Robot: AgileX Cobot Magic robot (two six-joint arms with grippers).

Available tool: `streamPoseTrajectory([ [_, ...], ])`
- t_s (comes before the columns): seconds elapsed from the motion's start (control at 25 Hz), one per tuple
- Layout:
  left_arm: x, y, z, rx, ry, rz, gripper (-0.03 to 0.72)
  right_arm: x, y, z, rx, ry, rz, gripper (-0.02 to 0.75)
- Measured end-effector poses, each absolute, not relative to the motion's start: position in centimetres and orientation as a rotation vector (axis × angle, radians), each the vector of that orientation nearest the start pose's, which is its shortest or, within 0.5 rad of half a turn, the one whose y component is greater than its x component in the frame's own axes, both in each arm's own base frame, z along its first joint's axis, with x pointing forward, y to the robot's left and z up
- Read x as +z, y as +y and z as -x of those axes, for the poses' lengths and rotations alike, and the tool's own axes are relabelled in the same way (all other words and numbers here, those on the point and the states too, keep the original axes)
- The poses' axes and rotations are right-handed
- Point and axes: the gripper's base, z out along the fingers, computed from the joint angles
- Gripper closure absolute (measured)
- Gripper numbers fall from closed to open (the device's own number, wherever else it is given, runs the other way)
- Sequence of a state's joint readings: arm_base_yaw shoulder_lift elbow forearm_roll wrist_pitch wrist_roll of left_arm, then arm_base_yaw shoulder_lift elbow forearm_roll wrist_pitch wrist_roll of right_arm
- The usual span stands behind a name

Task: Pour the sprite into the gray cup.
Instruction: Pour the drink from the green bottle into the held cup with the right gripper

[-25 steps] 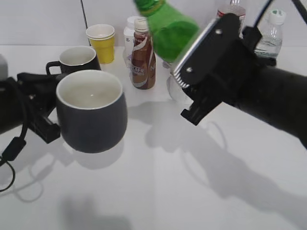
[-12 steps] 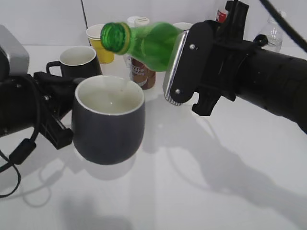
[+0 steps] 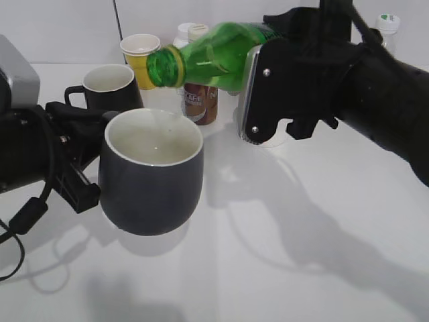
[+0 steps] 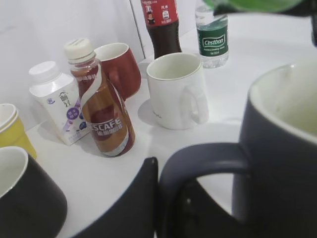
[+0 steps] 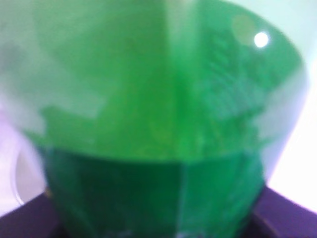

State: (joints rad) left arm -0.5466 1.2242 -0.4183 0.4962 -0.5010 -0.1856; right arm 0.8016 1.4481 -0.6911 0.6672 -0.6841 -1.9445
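The gray cup is held up off the table at the left, off-white inside showing. My left gripper is shut on its loop handle; the cup wall fills the right of the left wrist view. My right gripper is shut on the green sprite bottle, which lies nearly level with its open mouth just above the cup's far rim. The bottle body fills the right wrist view. A green sliver of it shows at the top of the left wrist view.
Behind stand a black mug, a yellow paper cup, a brown coffee bottle, a small white milk bottle, a white mug, a red mug, a cola bottle and a water bottle.
The sprite bottle has swung from upright-tilted down to nearly level, its mouth moving over the cup. The cup has shifted right and stayed raised.
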Motion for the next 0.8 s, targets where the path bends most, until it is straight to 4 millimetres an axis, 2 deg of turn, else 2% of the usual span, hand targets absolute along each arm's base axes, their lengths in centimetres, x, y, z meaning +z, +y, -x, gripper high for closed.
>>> streamPoseTrajectory([
  [0.52,22.95,-13.68,-18.48,-0.414,1.635,-0.872,0.642,26.16,18.87,-23.25,-0.930,0.920,1.483,0.332],
  [0.8,22.93,-13.67,-18.48,-0.412,1.637,-0.874,0.642,26.49,18.76,-23.32,-1.009,0.864,1.488,0.339],
])
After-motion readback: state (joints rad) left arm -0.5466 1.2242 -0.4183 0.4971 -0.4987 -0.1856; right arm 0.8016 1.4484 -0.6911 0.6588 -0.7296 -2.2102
